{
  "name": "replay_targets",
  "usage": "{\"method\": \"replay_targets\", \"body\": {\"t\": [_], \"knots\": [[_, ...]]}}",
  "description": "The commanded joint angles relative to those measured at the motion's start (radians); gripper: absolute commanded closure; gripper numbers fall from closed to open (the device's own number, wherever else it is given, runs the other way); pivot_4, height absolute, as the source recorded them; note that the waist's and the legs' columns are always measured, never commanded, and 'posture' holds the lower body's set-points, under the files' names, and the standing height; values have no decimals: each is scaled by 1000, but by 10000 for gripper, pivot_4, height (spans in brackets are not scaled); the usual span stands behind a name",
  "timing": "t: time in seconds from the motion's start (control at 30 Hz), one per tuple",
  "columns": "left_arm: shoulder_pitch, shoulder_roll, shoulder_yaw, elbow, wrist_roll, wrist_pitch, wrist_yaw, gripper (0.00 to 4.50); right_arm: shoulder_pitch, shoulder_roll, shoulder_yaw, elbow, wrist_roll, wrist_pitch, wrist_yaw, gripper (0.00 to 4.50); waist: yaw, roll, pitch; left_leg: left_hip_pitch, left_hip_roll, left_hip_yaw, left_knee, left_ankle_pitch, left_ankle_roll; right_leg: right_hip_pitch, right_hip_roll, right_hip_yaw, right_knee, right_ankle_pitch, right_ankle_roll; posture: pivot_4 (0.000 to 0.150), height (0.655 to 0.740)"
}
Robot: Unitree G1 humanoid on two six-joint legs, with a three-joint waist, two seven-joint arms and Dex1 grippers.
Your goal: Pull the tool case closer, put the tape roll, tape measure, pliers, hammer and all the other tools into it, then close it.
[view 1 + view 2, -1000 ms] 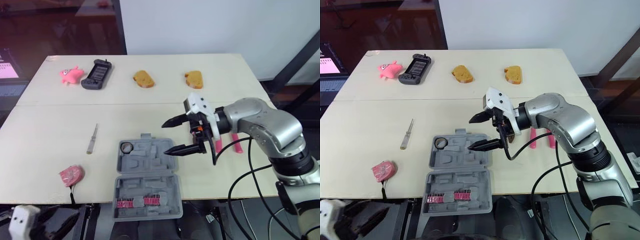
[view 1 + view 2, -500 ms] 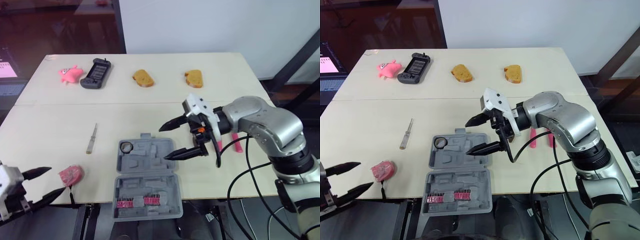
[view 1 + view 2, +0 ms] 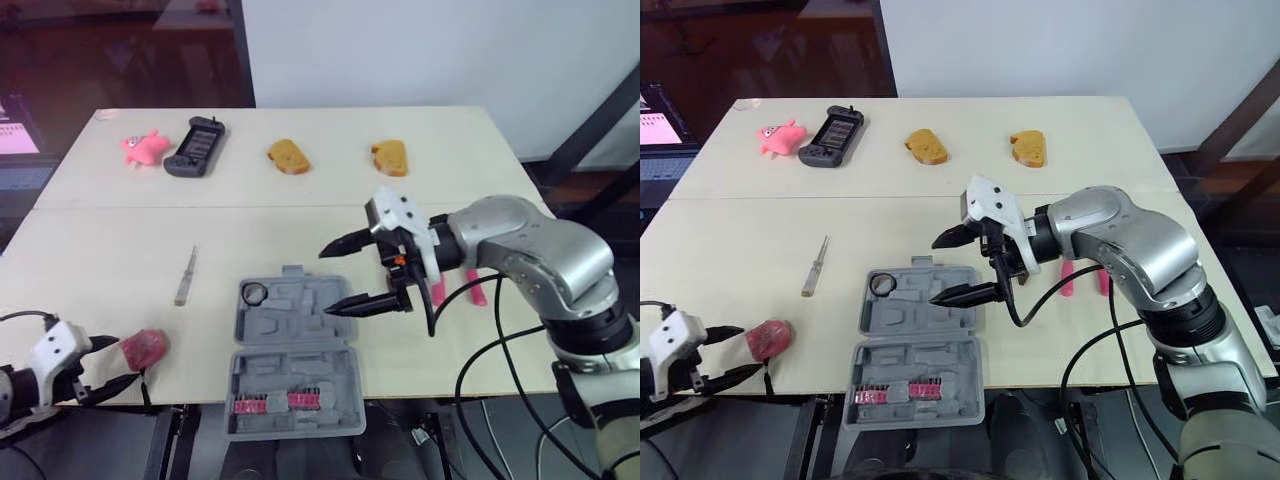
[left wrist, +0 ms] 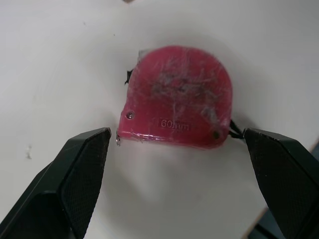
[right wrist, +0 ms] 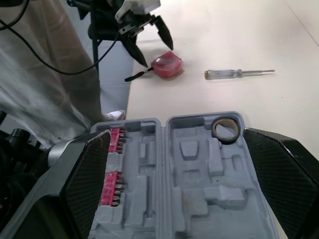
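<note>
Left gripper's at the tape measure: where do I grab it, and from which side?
Take the tape measure by its red body, edge to edge, coming in slanted downward from the table's left side. It lies flat on its side, and the open fingers of the left gripper flank it.

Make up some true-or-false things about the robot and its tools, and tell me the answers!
1. The grey tool case lies open. True.
2. The tape roll sits inside the case. True.
3. The left claw has shut on the pink tape measure. False: the claw is open, with one finger on each side of the tape measure and not touching it.
4. The screwdriver is packed in the case. False: it lies on the table, to the left of the case.
5. The right claw is open and holds nothing. True.
</note>
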State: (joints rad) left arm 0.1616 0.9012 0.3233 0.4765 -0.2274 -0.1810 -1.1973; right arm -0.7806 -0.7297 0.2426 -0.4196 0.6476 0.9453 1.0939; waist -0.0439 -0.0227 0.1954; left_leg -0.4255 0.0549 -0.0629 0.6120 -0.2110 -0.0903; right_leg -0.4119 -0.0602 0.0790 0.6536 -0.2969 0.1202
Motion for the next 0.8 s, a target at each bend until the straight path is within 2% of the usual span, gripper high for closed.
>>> {"method": "replay_targets", "body": {"t": [0.03,0.4,0.5,0.53,0.67,0.8], "knots": [[-39,0,-25,64,21,-52,7,204,-3,-14,-40,-38,8,-10,-12,0,0,0,0,0,0,0,0,0,0,0,0,0,0,0,0,1500,7400],[-140,-36,-100,176,45,-134,12,204,-3,-30,-42,-53,11,-7,-33,0,6,3,-1,2,0,0,1,0,0,1,0,0,2,1,2,1500,7400],[-149,-37,-101,181,31,-143,-6,8351,0,-33,-40,-55,10,-8,-35,0,6,5,-1,2,0,0,1,0,0,2,0,0,3,1,2,1500,7400],[-151,-35,-100,174,20,-139,-21,13652,2,-35,-39,-56,9,-8,-37,0,7,5,-1,2,0,0,1,0,0,2,0,0,3,1,2,1500,7400],[-176,1,-86,140,6,-117,-43,14164,20,-52,-34,-70,9,16,-51,0,8,5,-1,3,0,0,1,0,0,2,0,0,5,1,2,1500,7400],[-229,44,-74,-3,-46,-54,-84,14164,76,-84,-34,-109,-4,85,-117,0,12,3,-1,2,0,-1,1,0,0,1,0,0,6,1,2,1500,7400]]}}
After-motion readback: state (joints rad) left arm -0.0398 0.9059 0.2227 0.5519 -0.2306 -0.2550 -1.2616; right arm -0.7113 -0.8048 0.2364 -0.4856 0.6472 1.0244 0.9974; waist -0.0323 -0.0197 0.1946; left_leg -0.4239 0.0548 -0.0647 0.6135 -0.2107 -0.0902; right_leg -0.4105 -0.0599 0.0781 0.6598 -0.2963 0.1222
